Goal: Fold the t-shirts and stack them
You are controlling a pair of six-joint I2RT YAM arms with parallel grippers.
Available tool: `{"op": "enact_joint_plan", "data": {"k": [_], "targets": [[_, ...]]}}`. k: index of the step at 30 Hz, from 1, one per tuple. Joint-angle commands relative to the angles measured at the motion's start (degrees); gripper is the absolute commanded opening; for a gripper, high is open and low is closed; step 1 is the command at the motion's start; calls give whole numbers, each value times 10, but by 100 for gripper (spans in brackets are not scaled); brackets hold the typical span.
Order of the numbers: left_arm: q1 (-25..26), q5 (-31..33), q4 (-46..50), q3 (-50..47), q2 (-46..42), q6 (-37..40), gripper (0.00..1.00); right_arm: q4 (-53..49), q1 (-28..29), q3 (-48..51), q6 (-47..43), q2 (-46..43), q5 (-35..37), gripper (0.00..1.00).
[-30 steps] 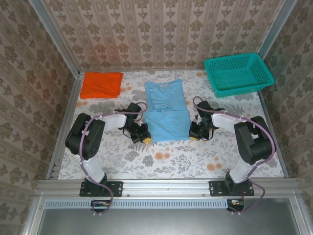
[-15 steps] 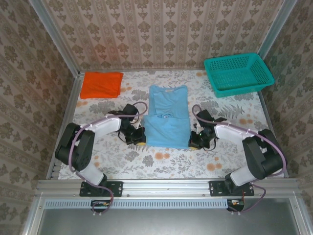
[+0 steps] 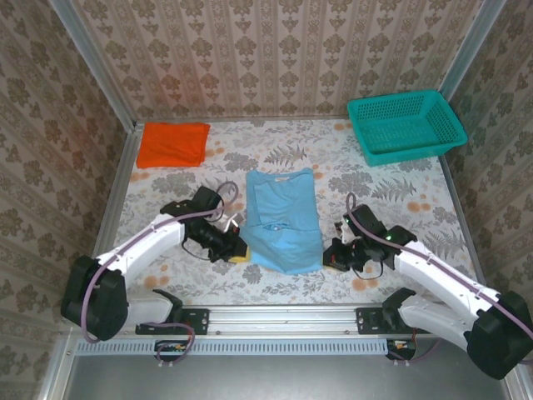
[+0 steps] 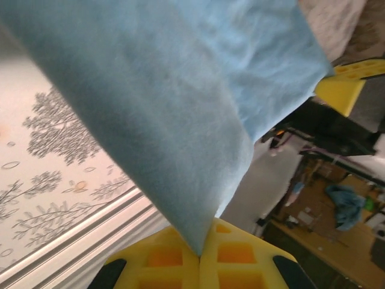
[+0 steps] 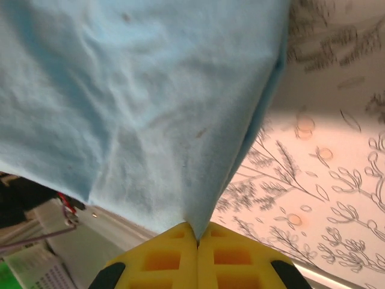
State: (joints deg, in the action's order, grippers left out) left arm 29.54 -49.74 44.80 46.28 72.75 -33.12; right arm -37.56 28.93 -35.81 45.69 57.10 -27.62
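The worktop (image 3: 291,279) is covered by a pale cloth printed with grey leaves, ferns and small orange flowers; the same print shows in the left wrist view (image 4: 54,150) and in the right wrist view (image 5: 325,180). A teal plastic mesh basket (image 3: 416,151) sits at the far right corner, tilted slightly, close to the back wall. Beige damask wallpaper (image 3: 275,50) lines the back and both sides of the enclosure. Aluminium posts (image 3: 92,62) run up the corners, and an aluminium rail (image 3: 283,315) crosses the near edge, with a grey panel (image 3: 283,371) below it. Beyond the rail, the left wrist view gives a blurred room.
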Motion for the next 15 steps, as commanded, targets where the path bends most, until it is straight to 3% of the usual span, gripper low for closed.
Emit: {"op": "enact_joint_plan", "data": {"k": [1, 5, 15], "targets": [[-25, -52, -24, 58, 27, -28, 0, -16, -40, -70, 5, 46, -10, 0], [-61, -64, -77, 133, 110, -51, 0, 12, -110, -162, -6, 157, -32, 0], [-137, -72, -158, 332, 336, -108, 0, -53, -173, -507, -46, 495, -26, 0]]}}
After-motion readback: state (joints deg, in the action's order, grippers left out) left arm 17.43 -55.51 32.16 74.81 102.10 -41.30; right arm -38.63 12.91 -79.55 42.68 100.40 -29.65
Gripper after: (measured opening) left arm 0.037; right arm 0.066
